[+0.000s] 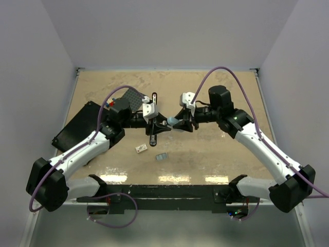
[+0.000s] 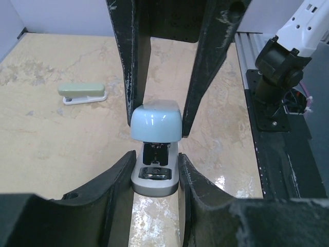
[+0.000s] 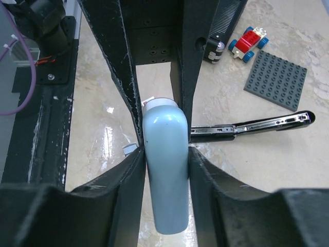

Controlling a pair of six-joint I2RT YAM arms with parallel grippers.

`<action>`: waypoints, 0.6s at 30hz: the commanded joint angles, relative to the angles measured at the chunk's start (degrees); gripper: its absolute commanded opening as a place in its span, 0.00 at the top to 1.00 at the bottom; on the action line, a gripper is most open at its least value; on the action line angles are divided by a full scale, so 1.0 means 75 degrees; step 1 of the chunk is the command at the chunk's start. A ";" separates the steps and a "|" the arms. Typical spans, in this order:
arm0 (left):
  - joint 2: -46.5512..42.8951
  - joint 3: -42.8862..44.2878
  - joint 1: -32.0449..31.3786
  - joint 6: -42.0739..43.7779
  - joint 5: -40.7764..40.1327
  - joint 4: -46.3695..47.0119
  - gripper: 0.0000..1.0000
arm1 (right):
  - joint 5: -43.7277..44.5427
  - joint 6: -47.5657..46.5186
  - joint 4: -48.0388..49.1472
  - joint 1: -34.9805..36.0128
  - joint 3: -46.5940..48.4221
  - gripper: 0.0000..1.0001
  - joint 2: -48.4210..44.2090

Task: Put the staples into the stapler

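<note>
The stapler (image 1: 171,121) has a pale blue top and a grey base and hangs between both grippers at the table's middle. My right gripper (image 3: 165,170) is opening around its blue top (image 3: 165,170), with both fingers at the sides. From the opposite side, my left gripper (image 2: 157,175) flanks the grey base (image 2: 155,181), both fingers touching it. A black stapler lies open on the table behind the stapler. The staples (image 1: 162,157), a small grey-blue block, lie on the table in front of the grippers, beside a little white box (image 1: 141,148).
A dark grey studded plate (image 1: 132,98) and a black pad (image 1: 77,131) lie at the left. A red and blue toy car (image 3: 248,39) sits near the plate (image 3: 275,79). A green and white stapler (image 2: 82,93) rests on the table beyond the grippers.
</note>
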 commanded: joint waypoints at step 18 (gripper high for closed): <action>-0.0189 0.0594 -0.0081 0.0427 -0.0320 -0.0463 1.00 | -0.0463 0.0261 0.0375 0.0317 0.0668 0.48 0.0387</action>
